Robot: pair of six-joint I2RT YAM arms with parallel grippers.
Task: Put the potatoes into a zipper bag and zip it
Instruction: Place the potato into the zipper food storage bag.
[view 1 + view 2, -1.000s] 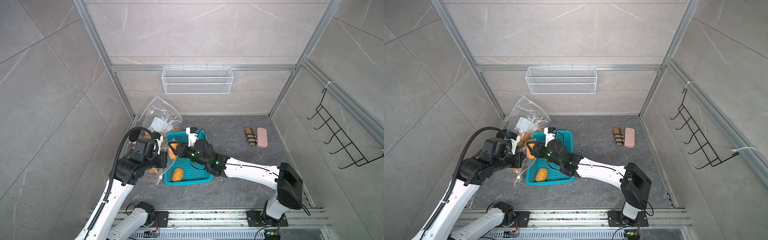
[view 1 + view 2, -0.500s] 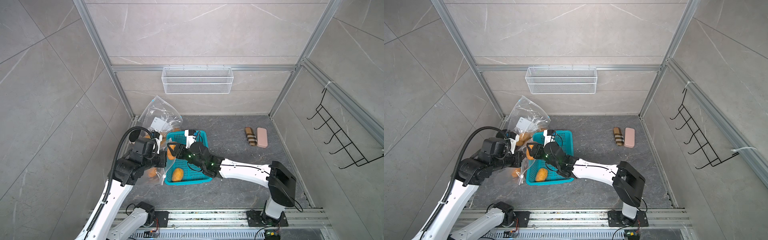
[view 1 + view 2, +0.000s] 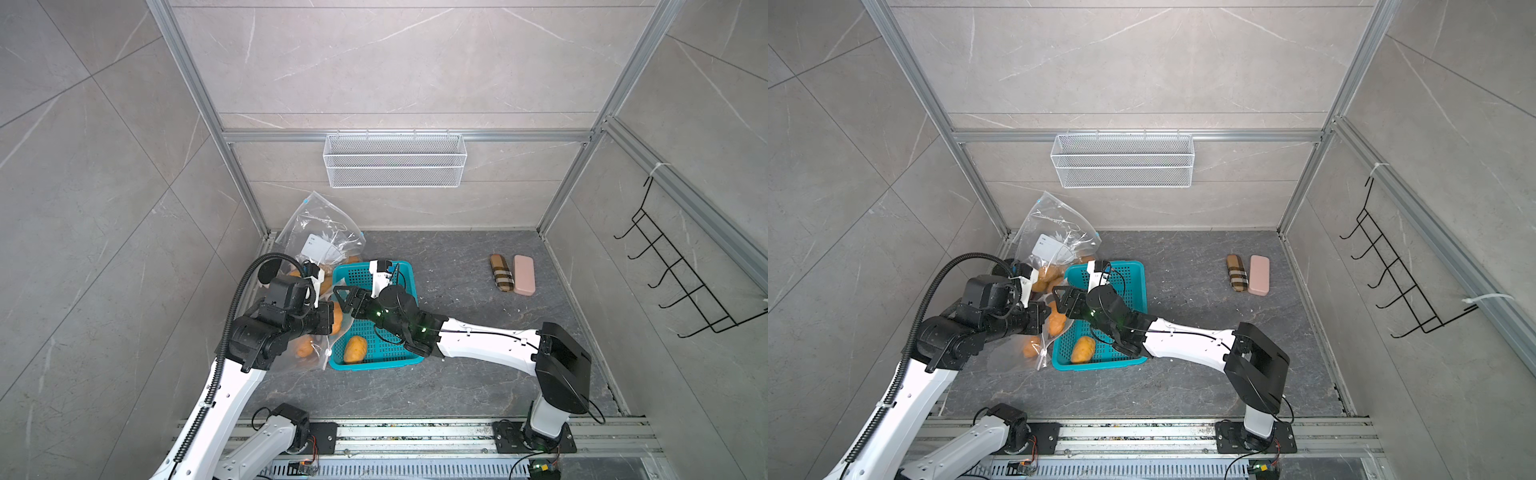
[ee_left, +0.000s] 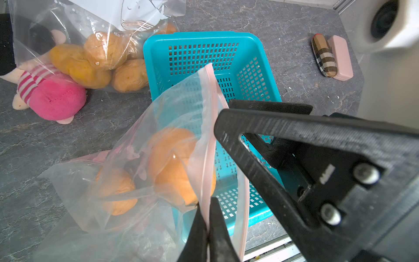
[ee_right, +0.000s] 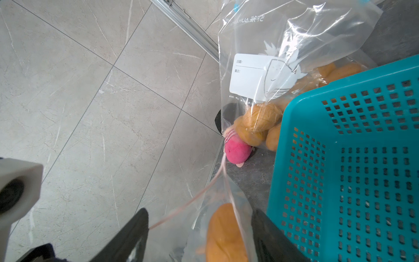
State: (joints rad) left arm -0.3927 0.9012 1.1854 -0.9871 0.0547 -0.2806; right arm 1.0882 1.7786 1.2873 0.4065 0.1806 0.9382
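Two lumpy orange-tan potatoes (image 4: pixel 174 163) sit inside the small clear plastic zipper bag (image 4: pixel 127 158) in the left wrist view, just beside the teal perforated plastic basket (image 4: pixel 204 37). The left gripper (image 4: pixel 206 212) has its jaws pinched tight on the bag's pink zip strip, holding the mouth up in the air above the basket's left edge. Past the basket's far corner lie a larger clear bag (image 4: pixel 68 20) holding more potatoes and a pink plush doll (image 4: pixel 56 99).

From the right wrist, the right gripper (image 5: pixel 200 215) stands with jaws wide apart, gripping nothing, straddling the bag's mouth. One potato rests below them inside the bag.

In both top views one potato (image 3: pixel 354 349) lies loose in the basket, so loading looks nearly done: that last pick and the zipping are left. Whether the larger bag's contents count, I cannot tell. The dark grey veined stone tabletop (image 3: pixel 457 374) also carries a plaid case (image 3: pixel 500 274) and a pink case (image 3: pixel 523 275), well apart from the basket. Pale grey tiled walls (image 3: pixel 395 62) in an aluminium frame bear a white wire shelf (image 3: pixel 395 160) and a black hook rack (image 3: pixel 685 282).
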